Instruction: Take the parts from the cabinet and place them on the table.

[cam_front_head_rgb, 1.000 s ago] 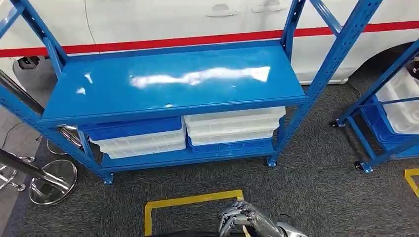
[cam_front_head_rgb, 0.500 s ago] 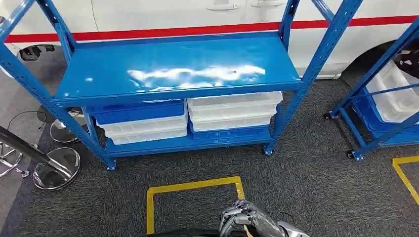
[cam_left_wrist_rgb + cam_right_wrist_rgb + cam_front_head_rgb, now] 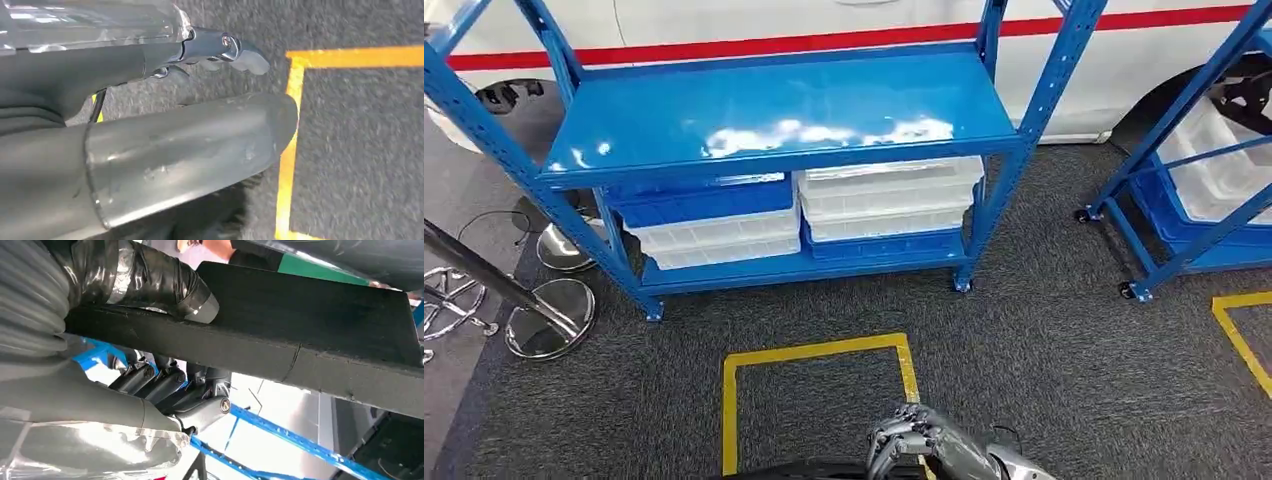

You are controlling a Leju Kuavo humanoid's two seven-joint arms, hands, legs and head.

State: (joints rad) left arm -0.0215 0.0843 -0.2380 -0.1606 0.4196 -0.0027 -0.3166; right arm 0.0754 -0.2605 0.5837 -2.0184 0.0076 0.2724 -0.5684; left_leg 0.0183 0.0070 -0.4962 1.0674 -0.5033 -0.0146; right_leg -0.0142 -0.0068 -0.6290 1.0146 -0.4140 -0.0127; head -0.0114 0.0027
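Rack (image 3: 774,110) dead ahead; right hand (image 3: 914,440) curled on a black part (image 3: 300,330) below it (left hand's (image 3: 220,50) grip unclear).

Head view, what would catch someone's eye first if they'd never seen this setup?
Probably the blue shelving rack, standing straight ahead on dark carpet with a glossy bare top shelf and stacked white and blue bins underneath. Next, the yellow taped square on the floor in front of the rack. At the bottom edge, the robot's right hand grips a black part.
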